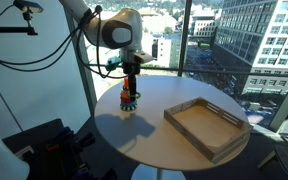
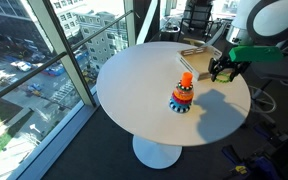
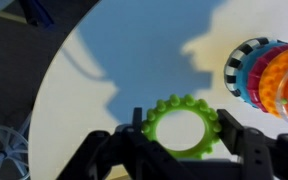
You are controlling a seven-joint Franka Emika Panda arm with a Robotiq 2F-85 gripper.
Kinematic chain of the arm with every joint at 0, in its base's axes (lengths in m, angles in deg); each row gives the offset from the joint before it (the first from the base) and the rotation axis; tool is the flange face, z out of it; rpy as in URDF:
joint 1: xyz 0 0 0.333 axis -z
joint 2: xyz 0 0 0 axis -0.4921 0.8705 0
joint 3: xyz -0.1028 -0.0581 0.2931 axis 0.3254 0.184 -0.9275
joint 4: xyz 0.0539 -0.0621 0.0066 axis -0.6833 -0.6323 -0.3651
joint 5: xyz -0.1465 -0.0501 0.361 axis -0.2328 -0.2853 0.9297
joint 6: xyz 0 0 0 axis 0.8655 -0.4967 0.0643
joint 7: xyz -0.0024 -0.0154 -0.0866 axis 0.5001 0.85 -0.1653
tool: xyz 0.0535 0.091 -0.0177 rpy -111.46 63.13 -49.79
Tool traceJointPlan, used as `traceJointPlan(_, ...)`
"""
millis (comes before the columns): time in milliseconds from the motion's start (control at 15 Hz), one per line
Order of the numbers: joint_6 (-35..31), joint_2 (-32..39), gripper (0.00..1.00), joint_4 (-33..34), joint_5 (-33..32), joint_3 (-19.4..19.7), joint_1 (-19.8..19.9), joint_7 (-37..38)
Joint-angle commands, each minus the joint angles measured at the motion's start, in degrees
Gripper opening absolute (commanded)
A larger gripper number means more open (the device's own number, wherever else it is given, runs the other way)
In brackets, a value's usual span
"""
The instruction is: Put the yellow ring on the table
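1. Currently, the end effector [image 2: 222, 72] is hanging above the round white tabletop [image 2: 134, 95], off to one side of the ring stack [image 2: 182, 95] (its shadow is falling on the surface beneath it).
2. Yellow ring [image 3: 181, 106]: yellow-green with a knobbly edge. It is sitting between the two dark fingers [image 3: 230, 135] in the wrist view, one closing in on either side, so the end effector is grasping it.
3. Contact between the yellow ring and the tabletop: none, the ring is visible in the exterior views and is being held well above the surface.
4. Ring stack [image 1: 130, 100]: standing upright on the tabletop with an orange post at the top. In the wrist view it is showing at the right edge [image 3: 269, 80], apart from the held ring (a black-and-white patterned ring is facing the camera).
5. Wooden tray [image 1: 206, 125]: rectangular, resting on the tabletop well apart from the ring stack.
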Motion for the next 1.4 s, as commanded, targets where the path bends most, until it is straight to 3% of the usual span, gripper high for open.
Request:
traceJointPlan(0, 0.2, 4.3, 0.48, 2.4, 0.8, 0.8, 0.2, -0.8)
traceJointPlan(533, -2.6, 13.8, 0.48, 6.7, 0.4, 3.6, -0.7, 0.6)
traceJointPlan(1333, -7.0, 27.0, 0.48, 16.4, 7.1, 5.0, -1.3, 0.9)
